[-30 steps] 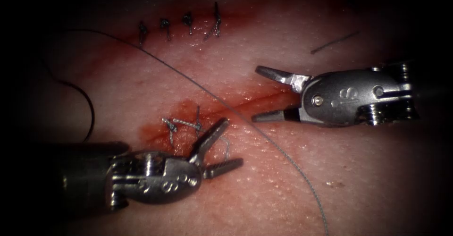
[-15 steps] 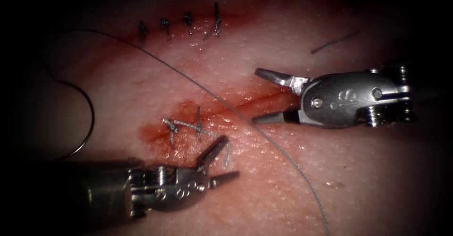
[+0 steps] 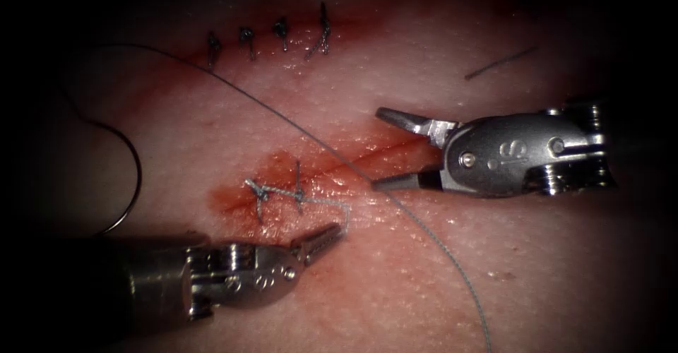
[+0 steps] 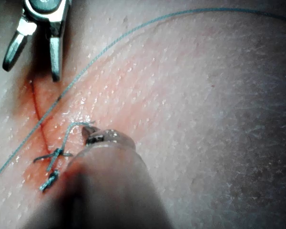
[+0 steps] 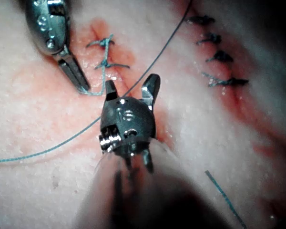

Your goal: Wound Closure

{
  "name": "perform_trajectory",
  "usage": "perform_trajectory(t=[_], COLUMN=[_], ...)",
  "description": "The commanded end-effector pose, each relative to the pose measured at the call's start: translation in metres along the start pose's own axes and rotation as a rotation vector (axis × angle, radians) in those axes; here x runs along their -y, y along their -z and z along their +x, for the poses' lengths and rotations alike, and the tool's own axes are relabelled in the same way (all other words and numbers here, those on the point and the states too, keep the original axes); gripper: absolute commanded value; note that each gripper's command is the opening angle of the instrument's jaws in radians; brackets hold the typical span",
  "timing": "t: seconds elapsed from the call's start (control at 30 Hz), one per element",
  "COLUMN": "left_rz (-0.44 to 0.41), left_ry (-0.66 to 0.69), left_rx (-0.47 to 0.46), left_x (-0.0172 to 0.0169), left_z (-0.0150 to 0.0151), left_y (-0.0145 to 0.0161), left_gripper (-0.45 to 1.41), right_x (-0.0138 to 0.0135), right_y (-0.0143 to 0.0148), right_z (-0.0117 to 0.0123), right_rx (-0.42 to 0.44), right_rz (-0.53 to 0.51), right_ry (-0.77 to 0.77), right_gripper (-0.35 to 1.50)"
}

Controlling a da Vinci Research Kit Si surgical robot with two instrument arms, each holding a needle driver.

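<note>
Pink tissue (image 3: 551, 268) lies under both tools, red fluid (image 3: 282, 166) pooling round the cut (image 3: 381, 152). Your left tool (image 3: 332, 234) has its jaws closed on the thread tail (image 3: 344, 215) at the knot (image 3: 298, 194); tug hard and the stitch may tear. Your right tool (image 3: 392, 148) gapes wide, empty. Needle (image 3: 127, 176) rests free, far left.

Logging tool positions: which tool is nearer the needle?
Left. The left tool, shut on the thread tail, lies just right of the needle; the right tool, open and holding nothing, sits far across the cut.
</note>
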Motion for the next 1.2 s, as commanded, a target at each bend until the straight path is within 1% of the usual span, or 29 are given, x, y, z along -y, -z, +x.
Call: perform_trajectory(t=[0.03, 0.13, 0.23, 0.43, 0.53, 0.6, 0.67, 0.73, 0.93, 1.1, 1.2], left_rz=[-0.008, -0.009, 0.005, 0.01, 0.013, 0.019, 0.021, 0.021, 0.025, 0.03, 0.033], left_ry=[-0.005, -0.001, 0.0, 0.006, 0.002, 0.002, 0.004, 0.005, 0.007, 0.009, 0.011], left_rx=[-0.001, -0.019, -0.026, -0.033, -0.04, -0.038, -0.037, -0.035, -0.029, -0.022, -0.019], left_x=[-0.0006, 0.0001, 0.001, 0.0019, 0.0022, 0.0025, 0.0027, 0.0028, 0.0028, 0.0026, 0.0025], left_z=[0.0003, 0.0008, 0.0011, 0.0017, 0.0021, 0.0023, 0.0022, 0.002, 0.0018, 0.0018, 0.0018], left_y=[-0.0003, 0.001, 0.0024, 0.0046, 0.0053, 0.0058, 0.0061, 0.0062, 0.0063, 0.0063, 0.0063], left_gripper=[-0.45, -0.45, -0.45, -0.45, -0.45, -0.45, -0.45, -0.45, -0.45, -0.45, -0.45], right_x=[0.0007, 0.001, 0.0014, 0.0014, 0.0014, 0.0017, 0.0019, 0.0023, 0.0038, 0.0056, 0.0067], right_y=[-0.0009, -0.0013, -0.0021, -0.0028, -0.0029, -0.0033, -0.0037, -0.0042, -0.0064, -0.0086, -0.0101], right_z=[-0.0004, -0.0009, -0.0015, -0.0032, -0.0036, -0.0038, -0.004, -0.0043, -0.0042, -0.0037, -0.0036], right_rx=[-0.001, -0.028, -0.063, -0.086, -0.089, -0.111, -0.131, -0.174, -0.283, -0.324, -0.337], right_rz=[0.01, 0.054, 0.096, 0.133, 0.135, 0.165, 0.186, 0.201, 0.19, 0.167, 0.172], right_ry=[0.003, 0.009, 0.016, 0.013, 0.013, 0.023, 0.035, 0.05, 0.063, 0.072, 0.085], right_gripper=[1.13, 1.06, 1.06, 1.06, 1.06, 1.06, 1.06, 1.06, 1.06, 1.06, 1.06])
